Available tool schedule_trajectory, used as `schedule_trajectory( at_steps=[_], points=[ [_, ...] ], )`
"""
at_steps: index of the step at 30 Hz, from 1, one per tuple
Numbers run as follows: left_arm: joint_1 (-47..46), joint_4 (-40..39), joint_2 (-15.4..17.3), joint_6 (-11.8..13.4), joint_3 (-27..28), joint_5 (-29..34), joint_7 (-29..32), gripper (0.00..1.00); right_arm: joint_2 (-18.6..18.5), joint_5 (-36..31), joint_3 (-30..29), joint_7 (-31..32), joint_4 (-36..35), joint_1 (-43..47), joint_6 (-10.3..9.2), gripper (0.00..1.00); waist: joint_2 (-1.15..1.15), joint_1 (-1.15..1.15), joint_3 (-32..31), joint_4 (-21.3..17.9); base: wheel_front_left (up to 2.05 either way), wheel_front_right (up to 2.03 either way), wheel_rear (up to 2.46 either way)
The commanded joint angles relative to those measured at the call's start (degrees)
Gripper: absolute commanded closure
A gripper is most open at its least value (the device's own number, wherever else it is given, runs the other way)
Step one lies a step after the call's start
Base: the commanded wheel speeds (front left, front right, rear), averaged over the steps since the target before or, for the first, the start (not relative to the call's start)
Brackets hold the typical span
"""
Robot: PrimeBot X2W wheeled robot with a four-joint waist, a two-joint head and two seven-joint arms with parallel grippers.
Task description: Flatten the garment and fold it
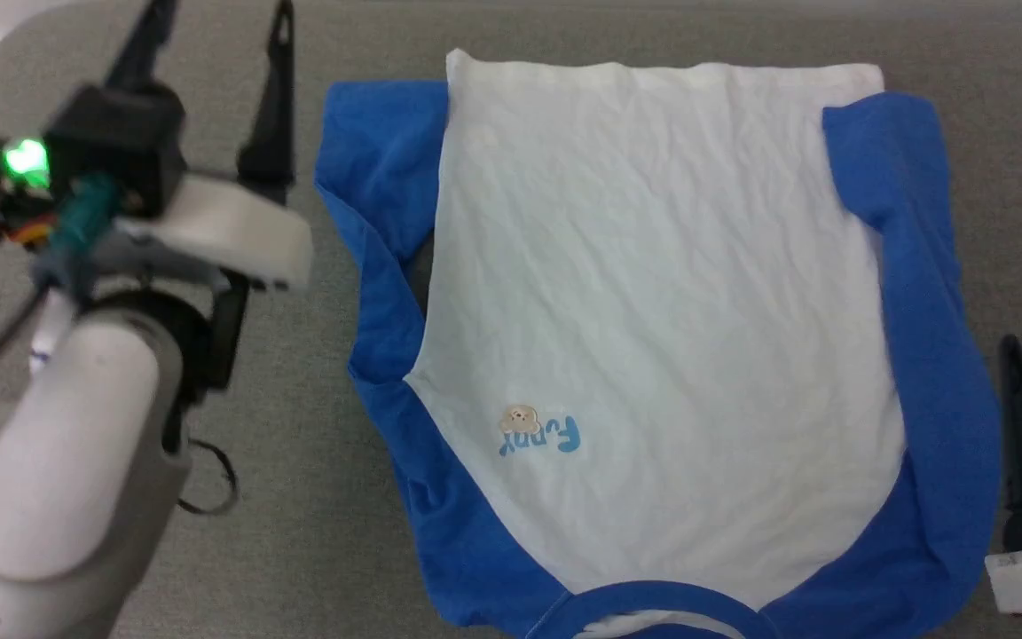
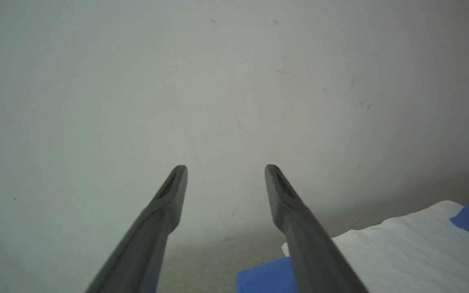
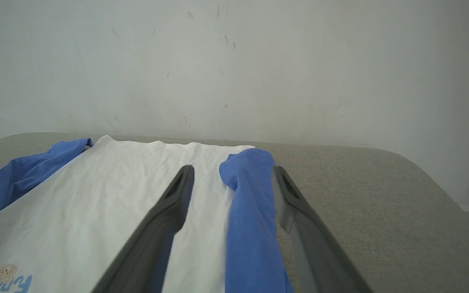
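Garment (image 1: 653, 293) lies chest-up on the grey table (image 1: 298, 532), neckband toward you, hem at the far side. The white body is nearly flat, with fine creases only. Both blue sleeves run alongside it: left sleeve (image 1: 378, 177) rumpled, right sleeve (image 1: 910, 222) lapping onto the white at its far end.

Left gripper (image 1: 216, 35) hangs just beside the left sleeve, jaws wide, empty. Right gripper (image 3: 232, 171) sits just outside the right sleeve, jaws wide, empty.

Suggest you pinch each sleeve's outer edge and draw outward evenly before folding. An uneven pull would likely skew the body.

Even soft light, faint shadows, near arm blurred, wrist views hazy
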Motion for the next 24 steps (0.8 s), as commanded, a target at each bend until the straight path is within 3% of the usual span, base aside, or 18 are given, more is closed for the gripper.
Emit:
schedule_trajectory(
  at_steps=[1,3,10,16,24],
  points=[
    [-4.14,1.49,0.39,-0.81,0.38,0.14,2.15,0.0,-0.95,0.94,-0.04,-0.04,-0.68,-1.69,-0.05,0.0,0.0,-0.01,6.63,0.52,0.0,0.0,0.0],
    [-9.91,4.27,1.44,-3.15,-0.38,0.74,5.84,0.0,-2.18,2.05,-0.08,0.12,-1.26,-2.84,-0.05,0.0,0.0,-0.01,9.43,0.36,0.0,0.0,0.0],
    [-23.43,14.09,0.72,-7.63,-0.9,-1.64,15.8,0.0,-5.41,5.23,-0.05,0.32,-2.32,-5.15,-0.05,0.0,0.0,-0.01,17.79,-0.4,0.0,0.0,0.0],
    [-28.52,19.32,0.33,-8.87,-0.26,-4.35,22.36,0.0,-7.6,7.0,0.06,-0.26,-3.05,-7.24,-0.05,0.0,0.0,-0.01,22.59,-2.08,0.0,0.0,0.0],
    [-28.06,21.13,0.82,-8.3,-0.27,-5.78,27.1,0.0,-9.15,8.24,-1.44,-0.32,-3.65,-8.47,-0.05,0.0,0.0,-0.01,25.57,-3.45,0.0,0.0,0.0]
  ],
)
